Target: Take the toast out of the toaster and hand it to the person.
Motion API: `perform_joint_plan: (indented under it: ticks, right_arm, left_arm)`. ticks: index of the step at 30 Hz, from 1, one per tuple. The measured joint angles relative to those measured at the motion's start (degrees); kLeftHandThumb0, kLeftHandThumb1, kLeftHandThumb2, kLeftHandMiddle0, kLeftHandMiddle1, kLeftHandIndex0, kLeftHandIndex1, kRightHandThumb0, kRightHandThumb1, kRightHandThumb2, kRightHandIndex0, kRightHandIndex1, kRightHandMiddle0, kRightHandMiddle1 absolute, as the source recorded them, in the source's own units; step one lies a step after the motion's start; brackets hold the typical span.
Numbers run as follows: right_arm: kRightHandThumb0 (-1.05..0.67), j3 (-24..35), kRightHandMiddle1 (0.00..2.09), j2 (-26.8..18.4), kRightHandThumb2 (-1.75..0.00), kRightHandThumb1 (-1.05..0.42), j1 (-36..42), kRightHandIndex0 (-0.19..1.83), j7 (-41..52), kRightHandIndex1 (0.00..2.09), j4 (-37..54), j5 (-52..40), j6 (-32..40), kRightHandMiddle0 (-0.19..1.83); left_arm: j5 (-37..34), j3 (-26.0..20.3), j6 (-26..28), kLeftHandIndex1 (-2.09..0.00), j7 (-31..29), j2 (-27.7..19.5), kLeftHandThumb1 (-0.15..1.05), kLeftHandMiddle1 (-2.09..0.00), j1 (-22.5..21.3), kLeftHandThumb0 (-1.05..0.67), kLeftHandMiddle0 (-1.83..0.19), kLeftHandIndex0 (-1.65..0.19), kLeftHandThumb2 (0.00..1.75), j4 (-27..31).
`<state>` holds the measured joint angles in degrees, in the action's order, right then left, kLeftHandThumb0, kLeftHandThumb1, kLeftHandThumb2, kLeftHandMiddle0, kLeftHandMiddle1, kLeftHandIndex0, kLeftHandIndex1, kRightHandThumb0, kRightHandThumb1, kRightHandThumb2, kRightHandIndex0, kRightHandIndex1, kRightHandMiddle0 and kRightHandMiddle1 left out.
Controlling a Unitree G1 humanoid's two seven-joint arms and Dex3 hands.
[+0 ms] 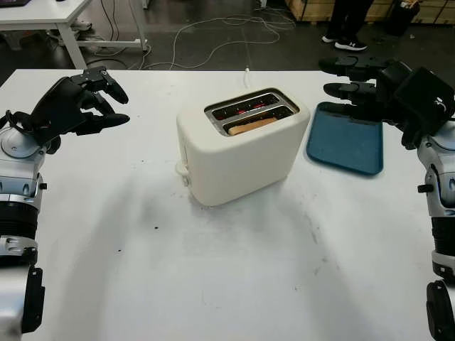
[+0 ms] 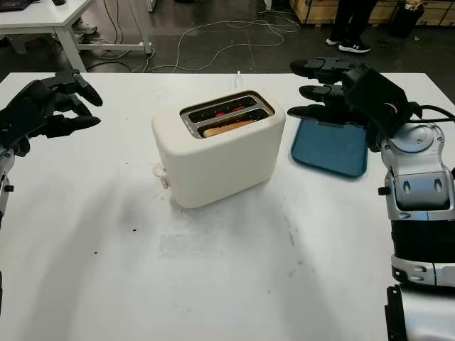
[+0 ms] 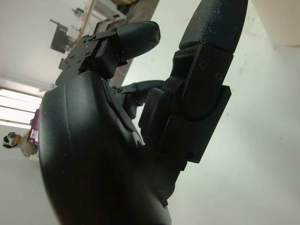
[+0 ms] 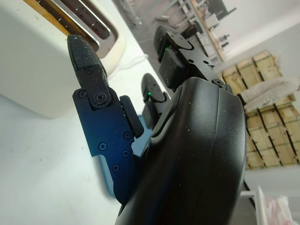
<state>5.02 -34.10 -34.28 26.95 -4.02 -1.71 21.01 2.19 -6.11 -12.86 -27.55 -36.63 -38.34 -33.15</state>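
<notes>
One slice of toast point(image 1: 252, 126) sits low in the near slot of the cream toaster point(image 1: 238, 153) on the white table point(image 1: 234, 270); the left hand point(image 1: 75, 105) hovers nearly closed far left; the right hand point(image 1: 387, 89), fingers wide and empty, is above the blue tray point(image 1: 346, 145).

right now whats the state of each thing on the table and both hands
toaster: upright at the table's middle, far slot glowing red
toast: sitting down in the near slot, not taken out
blue tray: flat on the table, right of the toaster, nothing on it
left hand: nearly closed, raised left of the toaster
right hand: open, raised over the tray's far end
</notes>
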Motion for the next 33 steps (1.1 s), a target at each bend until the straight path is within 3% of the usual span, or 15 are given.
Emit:
perform_joint_plan:
  ticks: [33]
  right_arm:
    - [-0.56,0.17,0.00,0.00,0.00,-0.78,0.00,0.47,0.87,0.12,-1.82,-0.16,-2.95,0.51]
  left_arm:
    - [-0.34,-0.08,0.60,-1.55,-0.39,0.00,0.86,-1.63,0.00,-1.05,-0.32,-0.32,0.00,0.24]
